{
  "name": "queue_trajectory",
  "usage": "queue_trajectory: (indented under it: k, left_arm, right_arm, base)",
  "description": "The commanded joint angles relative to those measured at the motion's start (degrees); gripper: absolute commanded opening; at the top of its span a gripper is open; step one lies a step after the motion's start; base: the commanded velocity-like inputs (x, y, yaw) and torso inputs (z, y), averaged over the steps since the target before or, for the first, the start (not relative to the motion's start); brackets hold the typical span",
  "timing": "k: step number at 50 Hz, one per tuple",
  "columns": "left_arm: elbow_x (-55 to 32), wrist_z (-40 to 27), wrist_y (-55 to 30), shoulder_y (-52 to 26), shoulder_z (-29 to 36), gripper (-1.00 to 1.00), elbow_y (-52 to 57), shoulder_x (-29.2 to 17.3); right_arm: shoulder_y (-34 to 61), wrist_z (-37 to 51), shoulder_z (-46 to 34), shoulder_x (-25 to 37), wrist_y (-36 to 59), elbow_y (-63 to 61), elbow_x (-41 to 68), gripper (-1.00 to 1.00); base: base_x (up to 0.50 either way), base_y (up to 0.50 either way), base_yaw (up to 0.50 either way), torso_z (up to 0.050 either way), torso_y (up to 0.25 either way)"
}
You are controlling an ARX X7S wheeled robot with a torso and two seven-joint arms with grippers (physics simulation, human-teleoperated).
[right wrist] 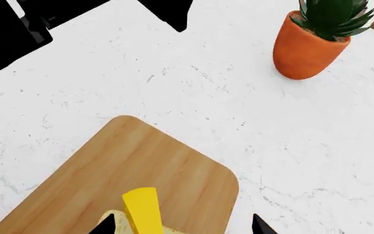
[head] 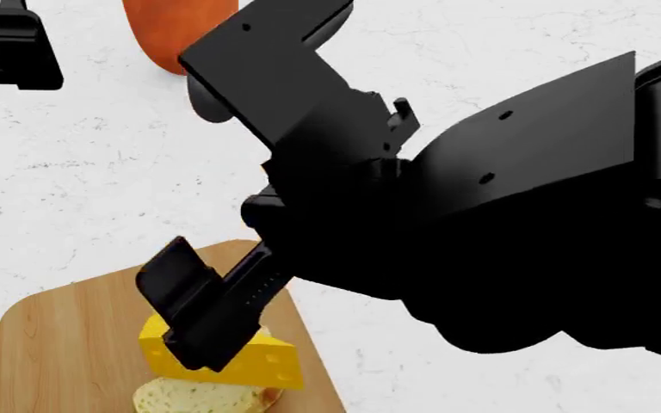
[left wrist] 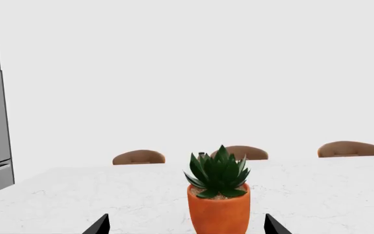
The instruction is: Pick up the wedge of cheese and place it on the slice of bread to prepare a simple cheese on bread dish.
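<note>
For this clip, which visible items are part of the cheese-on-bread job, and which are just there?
Part of the job:
- wedge of cheese, over the bread
- slice of bread, on the board
- right gripper, at the cheese
- cutting board, under the bread

Just there:
- potted succulent
- left gripper, away from the board
- chair backs behind the counter

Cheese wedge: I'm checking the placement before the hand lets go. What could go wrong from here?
1. The cheese wedge sits over one end of the bread slice and may slide onto the cutting board.
2. The right hand hugs the wedge; retreating could drag it.
3. The head view hides the contact.
</note>
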Motion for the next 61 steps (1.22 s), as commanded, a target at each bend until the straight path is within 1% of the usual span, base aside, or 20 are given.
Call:
queue_trajectory:
  k: [1, 3, 12, 17, 18, 21, 22, 27, 32, 35, 42, 46, 49, 50, 51, 54, 55, 59, 60, 61]
  left_arm:
    - [-0.1, -0.1, 0.2, 0.0, 0.0, 1.00, 0.1, -0.1]
    - [-0.1, -0.1, 0.3, 0.1, 0.0, 1.00, 0.0, -0.1]
    - [0.0, -0.6, 0.0, -0.1, 0.2, 1.00, -0.3, -0.1]
    - [-2.0, -0.8, -0.2, 0.0, -2.5, 1.00, -0.7, 0.4]
    - [-2.3, 0.6, -0.3, -0.3, -1.7, 1.00, 0.1, -0.2]
    - [-2.7, -0.1, -4.1, -0.9, -0.6, 1.00, 2.7, -1.3]
    - [-4.1, -1.0, -6.0, -1.6, -2.3, 1.00, 4.3, -1.6]
    - [-6.0, -2.5, -11.5, -3.1, -2.8, 1.00, 9.1, -3.4]
    - [-9.4, -3.9, -18.2, -4.5, -5.2, 1.00, 14.3, -5.6]
    - [-11.0, -4.6, -20.9, -5.5, -6.3, 1.00, 16.3, -6.2]
    - [-15.1, -6.3, -27.6, -8.7, -8.8, 1.00, 21.1, -7.0]
    - [-19.3, -8.3, -33.8, -12.8, -12.3, 1.00, 24.1, -6.5]
    - [-21.9, -8.1, -35.1, -13.7, -14.5, 1.00, 26.3, -6.3]
    - [-23.2, -8.8, -37.8, -15.0, -14.9, 1.00, 26.8, -6.4]
    - [-24.8, -9.9, -39.7, -15.6, -17.2, 1.00, 27.5, -5.6]
    - [-28.6, -12.4, -44.6, -16.9, -20.3, 1.00, 29.5, -4.3]
    - [-31.7, -14.5, -46.0, -17.5, -21.3, 1.00, 29.9, -3.9]
    - [-47.3, -26.5, -45.9, -20.9, -21.3, 1.00, 27.9, -5.8]
    - [-47.0, -25.8, -45.6, -21.7, -18.6, 1.00, 28.9, -7.5]
    - [-49.0, -27.4, -45.1, -21.7, -20.2, 1.00, 28.2, -7.0]
  right_arm:
    - [2.9, 10.1, 1.2, 2.8, -0.9, -0.8, 5.9, 1.00]
    - [2.8, 10.5, 1.5, 3.1, -1.4, -1.1, 6.0, 1.00]
    - [8.4, 20.7, 1.7, 4.9, -2.7, -0.6, 10.7, 1.00]
    - [8.6, 21.2, 2.2, 5.6, -3.3, -1.6, 10.8, 1.00]
    - [9.2, 21.2, 2.2, 5.6, -3.1, -1.5, 10.8, 1.00]
    - [11.1, 21.6, 2.3, 5.6, -2.8, -0.6, 11.5, 1.00]
    - [12.0, 21.1, 2.1, 5.3, -2.3, 0.5, 11.3, 1.00]
    - [11.9, 18.8, 2.1, 5.8, -1.6, 1.3, 9.8, 1.00]
    - [10.4, 17.7, 2.3, 6.8, -1.9, 0.5, 9.2, 1.00]
    - [12.0, 17.3, 1.9, 6.2, -1.4, 2.6, 9.1, 1.00]
    - [7.5, 17.5, 2.6, 8.5, -3.4, -0.7, 8.4, 1.00]
    - [9.7, 18.3, 2.3, 8.8, -2.6, 0.6, 10.3, 1.00]
    - [7.6, 19.0, 2.5, 9.8, -3.5, -1.4, 10.4, 1.00]
    - [6.8, 19.5, 2.8, 10.4, -4.2, -2.3, 10.9, 1.00]
    - [7.0, 20.5, 2.7, 10.6, -4.3, -2.3, 12.0, 1.00]
    - [4.5, 21.8, 3.3, 12.0, -6.1, -4.6, 12.2, 1.00]
    - [4.4, 23.2, 3.1, 12.4, -6.4, -4.8, 12.7, 1.00]
    - [8.0, 25.4, 2.6, 12.2, -5.6, -3.3, 14.9, 1.00]
    - [6.9, 26.6, 2.5, 12.9, -6.2, -4.7, 14.9, 1.00]
    - [7.9, 26.5, 2.5, 12.6, -6.0, -3.9, 15.3, 1.00]
  base:
    - [0.00, 0.00, 0.00, 0.000, 0.000]
    - [0.00, 0.00, 0.00, 0.000, 0.000]
    - [0.00, 0.00, 0.00, 0.000, 0.000]
    - [0.00, 0.00, 0.00, 0.000, 0.000]
    - [0.00, 0.00, 0.00, 0.000, 0.000]
    - [0.00, 0.00, 0.00, 0.000, 0.000]
    - [0.00, 0.00, 0.00, 0.000, 0.000]
    - [0.00, 0.00, 0.00, 0.000, 0.000]
    - [0.00, 0.00, 0.00, 0.000, 0.000]
    - [0.00, 0.00, 0.00, 0.000, 0.000]
    - [0.00, 0.00, 0.00, 0.000, 0.000]
    - [0.00, 0.00, 0.00, 0.000, 0.000]
    - [0.00, 0.00, 0.00, 0.000, 0.000]
    - [0.00, 0.00, 0.00, 0.000, 0.000]
    - [0.00, 0.00, 0.00, 0.000, 0.000]
    - [0.00, 0.00, 0.00, 0.000, 0.000]
    - [0.00, 0.00, 0.00, 0.000, 0.000]
    - [0.00, 0.00, 0.00, 0.000, 0.000]
    - [0.00, 0.00, 0.00, 0.000, 0.000]
    - [0.00, 0.00, 0.00, 0.000, 0.000]
